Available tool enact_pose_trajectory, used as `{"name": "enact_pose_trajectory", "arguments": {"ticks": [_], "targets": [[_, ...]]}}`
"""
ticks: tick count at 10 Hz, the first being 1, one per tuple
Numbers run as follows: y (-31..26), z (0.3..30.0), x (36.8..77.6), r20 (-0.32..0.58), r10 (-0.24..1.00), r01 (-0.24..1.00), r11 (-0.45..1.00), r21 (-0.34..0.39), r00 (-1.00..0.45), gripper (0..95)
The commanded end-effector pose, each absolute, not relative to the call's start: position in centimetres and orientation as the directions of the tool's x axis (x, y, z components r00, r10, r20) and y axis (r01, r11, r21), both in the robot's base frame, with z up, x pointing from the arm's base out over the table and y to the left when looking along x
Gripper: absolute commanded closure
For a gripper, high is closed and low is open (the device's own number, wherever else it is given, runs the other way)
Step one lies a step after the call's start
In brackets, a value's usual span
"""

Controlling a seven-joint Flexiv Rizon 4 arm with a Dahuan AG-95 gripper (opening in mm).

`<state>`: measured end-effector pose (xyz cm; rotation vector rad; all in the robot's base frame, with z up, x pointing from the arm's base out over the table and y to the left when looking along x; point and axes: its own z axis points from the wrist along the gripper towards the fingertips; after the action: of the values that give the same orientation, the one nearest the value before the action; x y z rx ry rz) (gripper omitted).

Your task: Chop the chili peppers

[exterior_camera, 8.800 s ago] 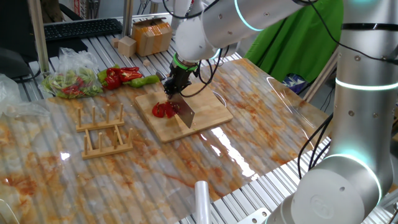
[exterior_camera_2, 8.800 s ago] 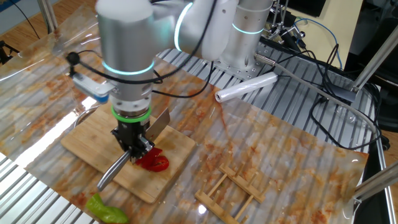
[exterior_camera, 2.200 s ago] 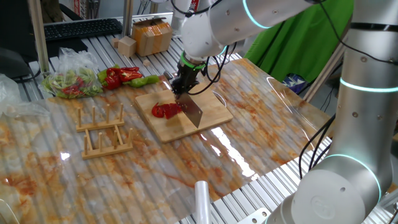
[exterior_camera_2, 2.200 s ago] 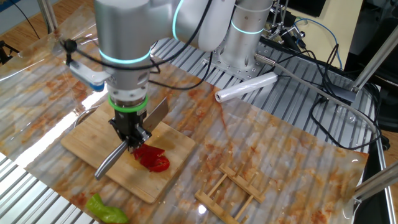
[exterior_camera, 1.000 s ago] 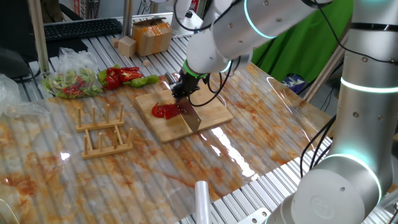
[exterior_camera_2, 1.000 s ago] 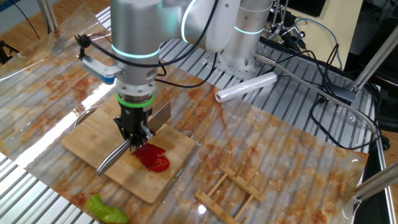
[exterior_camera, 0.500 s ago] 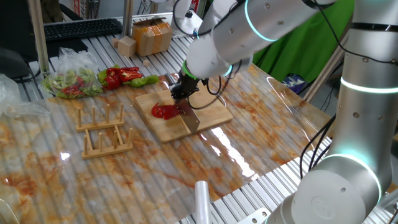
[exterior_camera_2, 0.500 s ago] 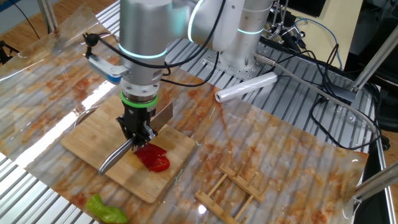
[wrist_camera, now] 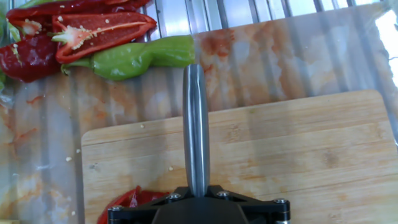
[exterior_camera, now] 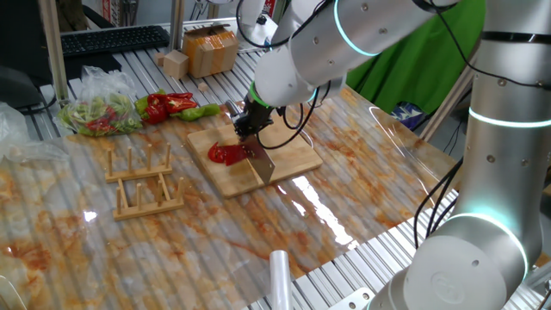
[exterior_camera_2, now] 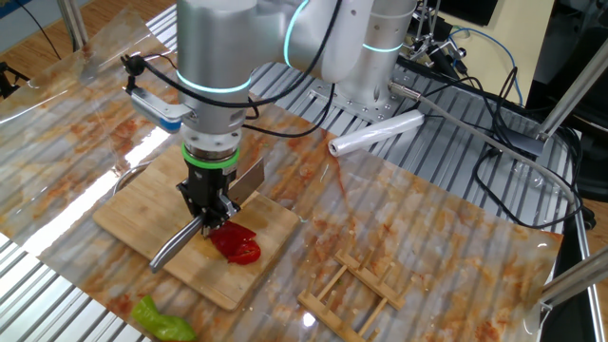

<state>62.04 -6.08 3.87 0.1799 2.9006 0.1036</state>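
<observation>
we note gripper (exterior_camera_2: 211, 215) clamped on knife (exterior_camera: 261, 161) w/ blade beside chili peppers (exterior_camera_2: 236, 244) on board (exterior_camera: 288, 155) (wooden).

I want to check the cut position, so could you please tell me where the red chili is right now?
In both fixed views the red chili lies on the wooden cutting board, on its end nearer the wooden rack, right beside the knife blade.
</observation>
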Motion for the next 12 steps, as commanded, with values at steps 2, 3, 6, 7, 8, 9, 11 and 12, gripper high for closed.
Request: {"name": "enact_pose_trajectory", "arguments": {"ticks": [2, 3, 6, 7, 8, 9, 11, 12], "targets": [[-5.7, 1.8, 61.7, -0.203, 0.148, 0.130, 0.986, 0.100, -0.968, 95.0], [-5.7, 1.9, 60.9, -0.206, 0.152, 0.135, 0.987, 0.092, -0.967, 95.0], [-6.0, 2.5, 61.3, -0.210, 0.148, 0.128, 0.986, 0.109, -0.966, 95.0], [-5.9, 2.3, 61.4, -0.207, 0.140, 0.121, 0.987, 0.101, -0.968, 95.0], [-5.9, 2.1, 61.6, -0.200, 0.138, 0.120, 0.988, 0.099, -0.970, 95.0], [-6.0, 2.4, 61.8, -0.170, 0.125, 0.112, 0.990, 0.086, -0.978, 95.0], [-6.2, 2.7, 62.3, -0.168, 0.128, 0.111, 0.988, 0.107, -0.977, 95.0], [-6.1, 3.4, 62.1, -0.148, 0.131, 0.115, 0.987, 0.111, -0.980, 95.0]]}}
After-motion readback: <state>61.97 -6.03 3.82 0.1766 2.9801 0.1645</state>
